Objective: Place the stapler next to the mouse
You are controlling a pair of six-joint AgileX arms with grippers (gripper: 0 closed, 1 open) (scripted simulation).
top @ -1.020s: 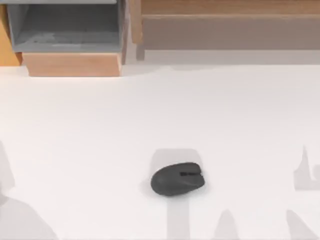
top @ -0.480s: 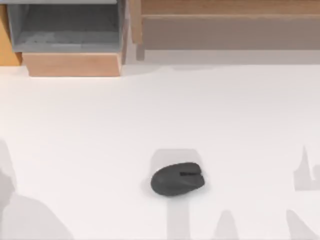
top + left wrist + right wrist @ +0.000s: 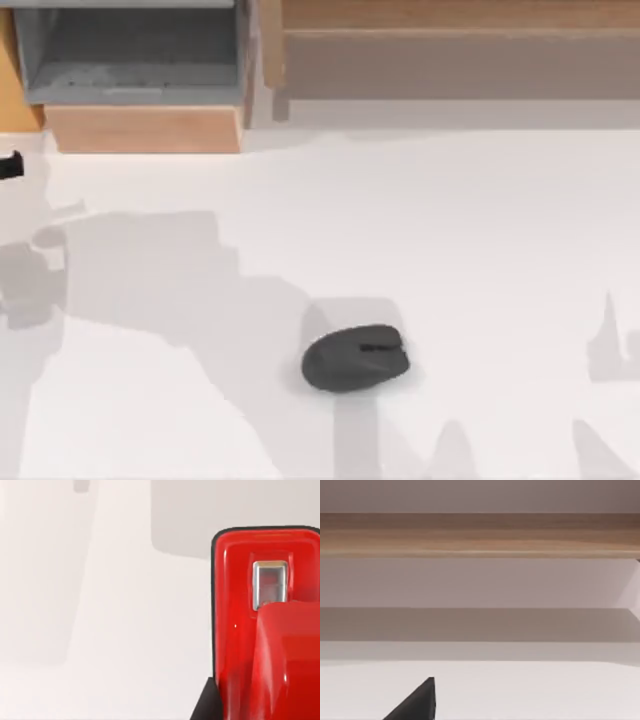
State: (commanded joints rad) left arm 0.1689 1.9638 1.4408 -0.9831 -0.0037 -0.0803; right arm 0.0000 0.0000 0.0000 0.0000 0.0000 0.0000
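1. Mouse (image 3: 355, 359): dark grey, lying flat on the white table (image 3: 480, 230), just below table centre toward 6 o'clock in the top view, notched end pointing to 3 o'clock.
2. Stapler (image 3: 265, 625): bright red, seen close up in the left wrist view above the white surface, with a small metal window on its top.
3. Left gripper: a dark part (image 3: 10, 165) sits at the table's 9 o'clock edge; whether its jaws are clenched or released cannot be told.
4. Right gripper: a dark finger (image 3: 415, 702) shows in the right wrist view, facing a wooden shelf (image 3: 480, 535); jaw state cannot be told.

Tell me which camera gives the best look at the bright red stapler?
The left wrist view: the bright red stapler sits large and close, its shiny metal window plain, above the white table. The top view has the dark grey mouse instead; the right wrist view faces a wooden shelf.
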